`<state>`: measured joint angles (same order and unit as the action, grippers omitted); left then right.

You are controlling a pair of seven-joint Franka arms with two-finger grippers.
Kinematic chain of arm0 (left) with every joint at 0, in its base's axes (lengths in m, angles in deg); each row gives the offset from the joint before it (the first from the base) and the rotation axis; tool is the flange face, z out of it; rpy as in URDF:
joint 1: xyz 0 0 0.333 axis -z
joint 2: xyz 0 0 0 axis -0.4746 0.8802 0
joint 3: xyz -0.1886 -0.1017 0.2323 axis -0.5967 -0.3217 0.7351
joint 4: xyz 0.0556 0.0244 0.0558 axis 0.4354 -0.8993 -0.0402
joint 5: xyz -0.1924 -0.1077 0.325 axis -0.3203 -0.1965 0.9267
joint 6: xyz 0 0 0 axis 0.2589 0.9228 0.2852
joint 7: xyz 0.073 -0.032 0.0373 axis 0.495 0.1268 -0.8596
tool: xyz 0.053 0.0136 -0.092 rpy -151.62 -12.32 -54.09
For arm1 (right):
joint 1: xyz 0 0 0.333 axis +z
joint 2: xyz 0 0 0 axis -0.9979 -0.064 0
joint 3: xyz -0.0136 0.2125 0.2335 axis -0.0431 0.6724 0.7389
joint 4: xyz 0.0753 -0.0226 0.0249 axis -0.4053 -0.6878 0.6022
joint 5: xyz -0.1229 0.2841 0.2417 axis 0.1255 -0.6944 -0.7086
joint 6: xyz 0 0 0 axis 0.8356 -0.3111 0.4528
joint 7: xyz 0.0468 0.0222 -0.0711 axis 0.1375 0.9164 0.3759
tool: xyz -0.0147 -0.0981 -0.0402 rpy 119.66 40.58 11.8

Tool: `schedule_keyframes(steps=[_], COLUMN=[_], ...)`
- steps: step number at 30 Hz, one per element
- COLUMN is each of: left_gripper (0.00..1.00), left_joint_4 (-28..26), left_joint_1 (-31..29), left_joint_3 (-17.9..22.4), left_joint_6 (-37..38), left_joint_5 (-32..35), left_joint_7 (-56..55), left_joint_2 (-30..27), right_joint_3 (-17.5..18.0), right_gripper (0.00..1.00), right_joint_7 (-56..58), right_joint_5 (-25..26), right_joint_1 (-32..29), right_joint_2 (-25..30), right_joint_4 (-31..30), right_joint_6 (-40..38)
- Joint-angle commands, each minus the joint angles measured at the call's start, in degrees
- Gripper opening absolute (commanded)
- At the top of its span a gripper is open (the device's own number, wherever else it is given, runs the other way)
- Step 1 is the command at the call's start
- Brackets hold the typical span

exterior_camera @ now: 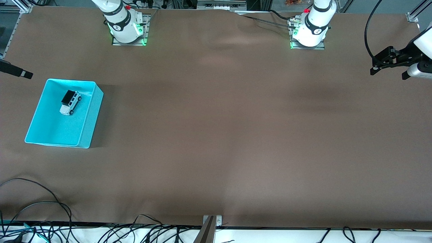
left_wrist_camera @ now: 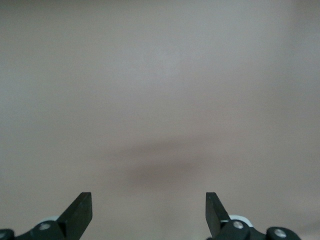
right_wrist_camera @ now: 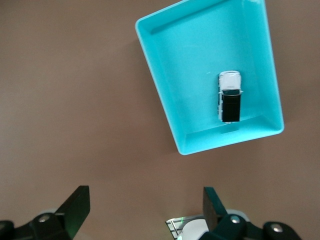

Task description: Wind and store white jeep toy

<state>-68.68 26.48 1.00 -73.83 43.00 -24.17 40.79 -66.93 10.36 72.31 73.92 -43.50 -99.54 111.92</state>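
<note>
The white jeep toy stands on its wheels in the turquoise bin, at the bin's end nearer the robots' bases. It also shows in the right wrist view, inside the bin. My right gripper is open and empty, high over the table between the bin and its own base. Only one of its dark fingers shows in the front view. My left gripper is open and empty high over the table in front of the left arm's base, and its wrist view shows only bare brown table.
The right arm's base and the left arm's base stand along the table's edge farthest from the front camera. Cables lie along the edge nearest that camera. A brown cloth covers the table.
</note>
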Motion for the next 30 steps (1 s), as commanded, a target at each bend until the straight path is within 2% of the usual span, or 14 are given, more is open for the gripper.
schedule_keyframes(steps=[1,4,9,13,19,30], left_gripper=[1.0,1.0,1.0,1.0,1.0,1.0], left_joint_4=[2.0,2.0,2.0,2.0,2.0,2.0], left_joint_1=[0.2,0.2,0.2,0.2,0.2,0.2], left_joint_3=[-0.1,-0.1,-0.1,-0.1,-0.1,-0.1], left_joint_6=[1.3,1.3,1.3,1.3,1.3,1.3], left_joint_5=[0.9,0.9,0.9,0.9,0.9,0.9], left_joint_7=[-0.4,-0.4,-0.4,-0.4,-0.4,-0.4], left_joint_2=[0.7,0.7,0.7,0.7,0.7,0.7], right_joint_3=[0.1,0.2,1.0,2.3,6.1,6.7], right_gripper=[1.0,1.0,1.0,1.0,1.0,1.0], right_joint_7=[-1.2,-1.7,-1.8,-1.8,-3.5,-3.0], right_joint_5=[2.0,4.2,5.0,5.2,9.9,10.9], right_joint_1=[4.5,7.7,9.9,10.6,10.7,11.0], right_joint_2=[-1.1,-1.0,-0.8,-0.7,-0.4,0.2], right_joint_4=[2.1,2.1,1.9,1.5,0.0,-1.6], right_joint_6=[-1.6,-1.6,-1.2,-0.2,1.8,3.1])
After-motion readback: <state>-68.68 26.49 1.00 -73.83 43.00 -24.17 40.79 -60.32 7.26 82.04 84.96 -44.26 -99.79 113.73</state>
